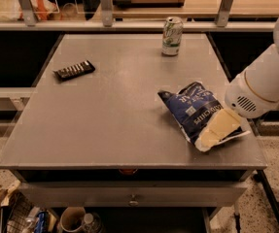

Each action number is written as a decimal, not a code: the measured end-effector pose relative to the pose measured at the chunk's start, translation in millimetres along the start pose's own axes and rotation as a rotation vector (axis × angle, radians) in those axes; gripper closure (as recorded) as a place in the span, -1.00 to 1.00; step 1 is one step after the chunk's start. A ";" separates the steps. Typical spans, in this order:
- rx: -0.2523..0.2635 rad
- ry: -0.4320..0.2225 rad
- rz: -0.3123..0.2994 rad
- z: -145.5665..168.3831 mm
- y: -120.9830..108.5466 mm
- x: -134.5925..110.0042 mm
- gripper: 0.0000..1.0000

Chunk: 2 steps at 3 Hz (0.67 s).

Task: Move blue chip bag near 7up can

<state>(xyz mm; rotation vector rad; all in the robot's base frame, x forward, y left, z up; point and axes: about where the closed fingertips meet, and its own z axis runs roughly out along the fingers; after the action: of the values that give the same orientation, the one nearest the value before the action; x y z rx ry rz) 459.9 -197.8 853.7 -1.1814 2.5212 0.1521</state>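
A: What lies on the grey desk [105,125]?
B: The blue chip bag [190,108], near the right front edge, its white lettering too small to read. The cream end effector [216,130] rests on the bag's near end; whether it grips, I cannot tell.
A: The 7up can [172,36]?
B: Upright at the back edge, well apart from the bag. A black bar wrapper [74,70] lies left

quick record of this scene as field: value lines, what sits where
blue chip bag: lying flat, right side of table, toward front
7up can: upright, far edge, apart from bag
hand: low at the bag's near right corner
black bar wrapper: flat, far left
task status: bag not yet near can
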 end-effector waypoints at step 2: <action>0.027 -0.049 0.027 14.8 -5.6 -0.6 -0.17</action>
<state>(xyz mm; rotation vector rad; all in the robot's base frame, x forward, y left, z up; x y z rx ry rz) 468.5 -197.4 840.4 -1.1195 2.4894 0.1515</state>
